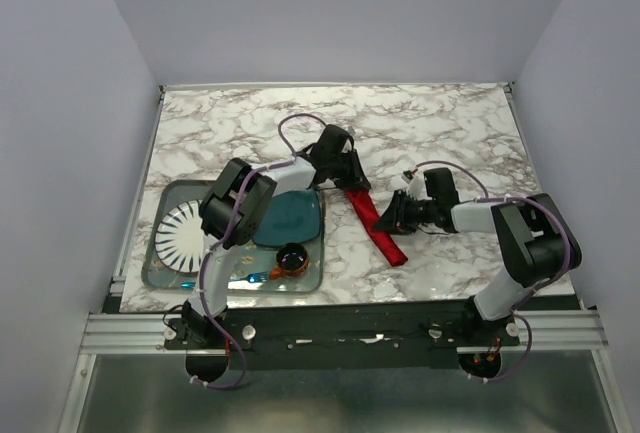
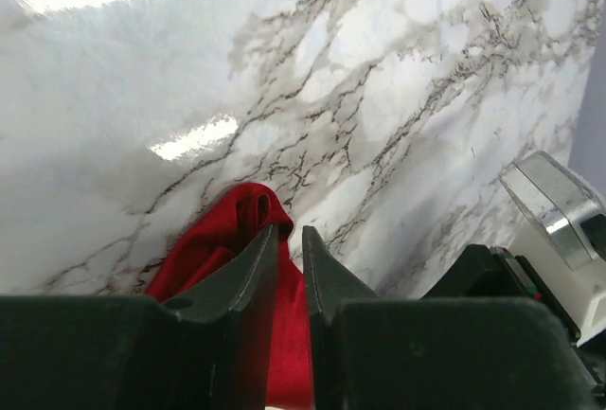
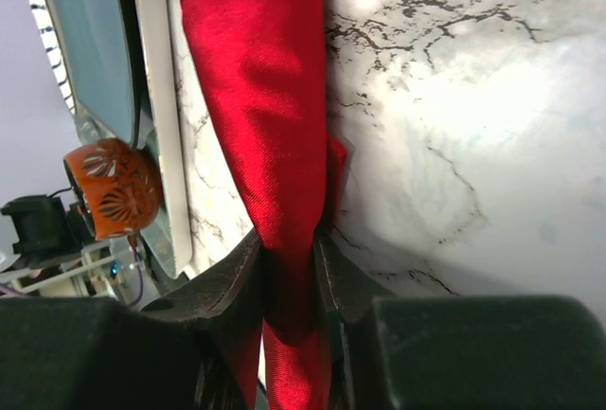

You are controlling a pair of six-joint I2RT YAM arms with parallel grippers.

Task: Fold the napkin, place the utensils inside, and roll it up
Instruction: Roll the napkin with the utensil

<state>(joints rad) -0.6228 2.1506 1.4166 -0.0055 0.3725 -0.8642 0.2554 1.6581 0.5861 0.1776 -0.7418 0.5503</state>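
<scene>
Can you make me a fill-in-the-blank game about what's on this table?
1. The long, narrow napkin is coloured ____.
2. The right gripper has its fingers shut on the ____.
3. The small brown cup stands inside the ____.
4. The tray lies on the ____ side of the table.

Missing words: red; napkin; tray; left.
</scene>
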